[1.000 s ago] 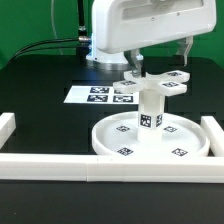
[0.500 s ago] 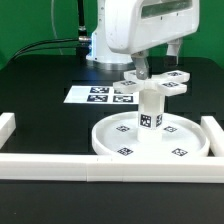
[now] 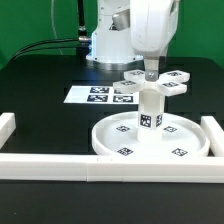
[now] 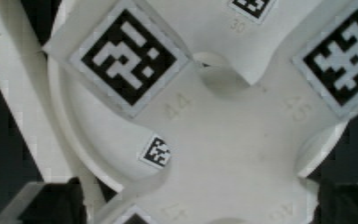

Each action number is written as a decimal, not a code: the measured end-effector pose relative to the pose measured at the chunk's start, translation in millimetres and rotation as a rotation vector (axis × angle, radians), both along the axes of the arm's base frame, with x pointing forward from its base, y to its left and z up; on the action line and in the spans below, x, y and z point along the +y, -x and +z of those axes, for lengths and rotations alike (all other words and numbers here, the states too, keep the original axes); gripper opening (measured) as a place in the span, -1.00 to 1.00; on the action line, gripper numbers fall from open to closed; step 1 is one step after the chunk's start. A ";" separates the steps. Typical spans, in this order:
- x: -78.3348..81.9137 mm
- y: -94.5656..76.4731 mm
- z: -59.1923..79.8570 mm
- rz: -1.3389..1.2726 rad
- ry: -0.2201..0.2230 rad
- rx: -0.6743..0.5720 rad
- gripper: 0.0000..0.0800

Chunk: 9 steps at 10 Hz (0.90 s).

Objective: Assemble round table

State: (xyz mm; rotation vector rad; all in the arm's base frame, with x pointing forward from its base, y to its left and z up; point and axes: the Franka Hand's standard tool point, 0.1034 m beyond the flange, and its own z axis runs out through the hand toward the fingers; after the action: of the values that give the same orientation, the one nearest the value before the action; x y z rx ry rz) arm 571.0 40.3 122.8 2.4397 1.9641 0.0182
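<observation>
The large round rimmed disc (image 3: 105, 140) lies on the black table. The short post (image 3: 150, 112) stands upright at its centre. The cross-shaped piece (image 3: 170, 86) sits on top of the post. My gripper (image 3: 152, 72) hangs straight down over the middle of the cross-shaped piece. In the wrist view the cross-shaped piece (image 4: 211, 130) fills the picture, with its tags showing. My gripper (image 4: 208, 205) straddles its narrow middle, and the dark fingers (image 4: 51, 200) stand wide apart at either side. The jaws look open.
The marker board (image 3: 95, 95) lies flat behind the disc, toward the exterior view's left. White border bars run along the front (image 3: 60, 165) and at both sides (image 3: 213, 135). The robot's base stands at the back.
My hand has turned about its vertical axis above the post, from broadside to edge-on. The cross-shaped piece, post and disc have not visibly moved.
</observation>
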 end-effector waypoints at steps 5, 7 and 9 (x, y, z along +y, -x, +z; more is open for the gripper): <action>-1.6 9.9 -12.3 -0.008 0.003 0.011 0.62; -3.8 11.8 -17.6 -0.011 0.005 0.020 0.62; -4.0 13.0 -21.2 -0.012 0.006 0.026 0.62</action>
State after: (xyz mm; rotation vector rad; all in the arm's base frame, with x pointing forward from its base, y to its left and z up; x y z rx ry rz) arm 558.1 36.3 101.6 2.4608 1.9561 -0.0201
